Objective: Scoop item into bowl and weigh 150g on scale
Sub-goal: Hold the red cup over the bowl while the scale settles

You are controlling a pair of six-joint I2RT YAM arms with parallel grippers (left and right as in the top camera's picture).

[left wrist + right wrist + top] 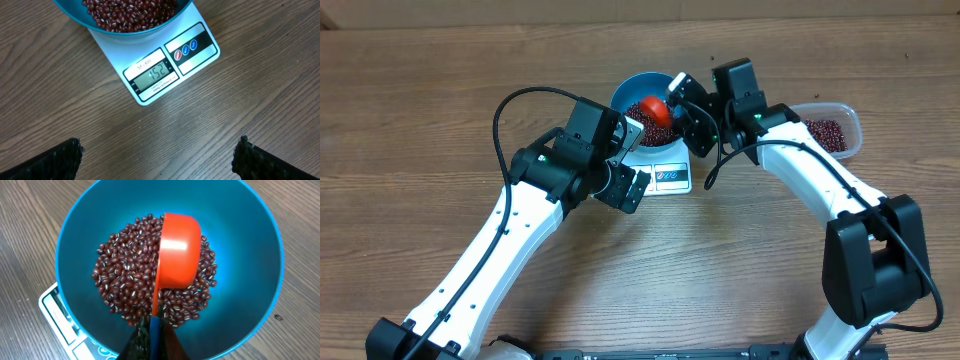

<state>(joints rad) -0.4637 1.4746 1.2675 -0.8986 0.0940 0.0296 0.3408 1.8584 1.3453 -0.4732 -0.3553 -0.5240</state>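
The bowl [250, 255] sits on the scale [200, 55], near the tabletop's far edge, with beans [125, 285] heaped inside. We read the display [152, 76] as 152, about target. The right gripper [150, 335] clamps the red scoop [177, 250], tipped over the beans. The left gripper [157, 155] hangs wide and empty. We judge scooping essentially done.

Overhead looks straight down on the table [420, 80]. Both wrist views peer down close, sharing the bowl [240, 245] on the scale [170, 62], upper centre overhead.

red scoop [656, 110] in blue bowl [628, 88] on white scale [660, 160], tub [846, 114] of beans [825, 132] nearby
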